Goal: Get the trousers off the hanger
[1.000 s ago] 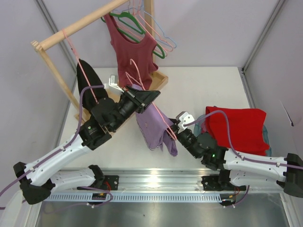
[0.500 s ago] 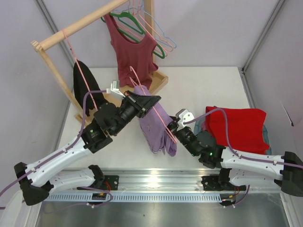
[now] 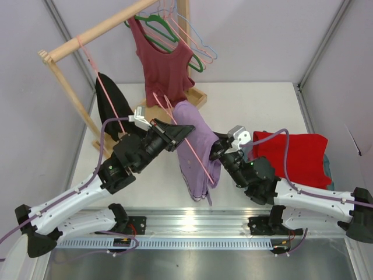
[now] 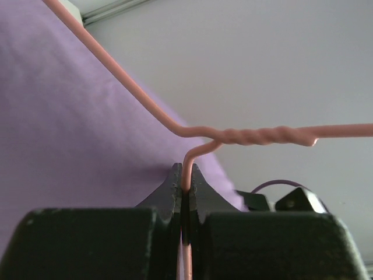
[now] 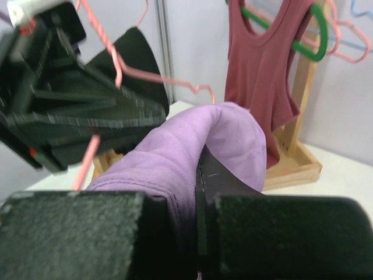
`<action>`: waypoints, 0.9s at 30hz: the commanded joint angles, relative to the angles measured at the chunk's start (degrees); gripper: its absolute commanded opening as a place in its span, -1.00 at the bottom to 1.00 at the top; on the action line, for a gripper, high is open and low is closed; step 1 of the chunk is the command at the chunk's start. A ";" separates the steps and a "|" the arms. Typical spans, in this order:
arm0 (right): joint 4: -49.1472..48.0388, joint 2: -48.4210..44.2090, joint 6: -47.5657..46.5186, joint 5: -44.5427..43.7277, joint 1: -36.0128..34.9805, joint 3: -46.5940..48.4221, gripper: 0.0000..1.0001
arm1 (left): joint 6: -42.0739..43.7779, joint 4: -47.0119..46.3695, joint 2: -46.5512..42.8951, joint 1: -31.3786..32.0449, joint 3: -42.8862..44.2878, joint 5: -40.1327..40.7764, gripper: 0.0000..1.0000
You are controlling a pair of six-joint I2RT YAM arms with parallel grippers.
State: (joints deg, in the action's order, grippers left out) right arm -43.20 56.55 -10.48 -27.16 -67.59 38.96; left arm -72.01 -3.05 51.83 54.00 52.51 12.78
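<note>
The lilac trousers (image 3: 195, 146) hang over the thin pale pink hanger (image 3: 165, 104) above the middle of the table. My left gripper (image 3: 176, 132) is shut on the hanger's wire stem just below the twisted neck (image 4: 256, 135), with the trousers (image 4: 70, 128) draped to its left. My right gripper (image 3: 217, 151) is shut on a fold of the trousers (image 5: 192, 146) at their right edge. In the right wrist view the left gripper (image 5: 87, 116) and the hanger (image 5: 116, 64) sit just beyond that fold.
A wooden rack (image 3: 87, 35) stands at the back left with a maroon top (image 3: 163, 58) on a green hanger (image 3: 163, 29), a black garment (image 3: 111, 102) on another pink hanger, and spare hangers. A red cloth (image 3: 297, 154) lies at the right.
The left gripper has moved down a little with the hanger; the trousers now hang longer and lower. The right gripper has moved up with the fabric. The black garment has swung.
</note>
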 commanded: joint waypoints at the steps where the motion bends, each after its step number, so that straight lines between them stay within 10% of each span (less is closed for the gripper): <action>1: -12.95 -2.15 -3.21 -1.40 0.62 5.86 -1.00 | -0.06 -1.96 -1.12 0.32 -1.53 -1.43 -1.00; 12: -13.76 -0.66 -9.38 -1.58 8.08 14.64 -1.00 | -1.12 -0.47 -4.19 0.41 -7.33 -2.05 -1.00; 27: 13.63 -8.38 -12.28 -4.31 28.30 25.90 -1.00 | 3.36 6.39 -9.73 0.32 -12.61 1.02 -1.00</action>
State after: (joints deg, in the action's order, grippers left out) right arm -33.10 52.51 -20.99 -29.82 -41.93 59.53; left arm -70.98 2.83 43.05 54.11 40.69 12.91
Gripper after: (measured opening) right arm 0.071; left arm 0.039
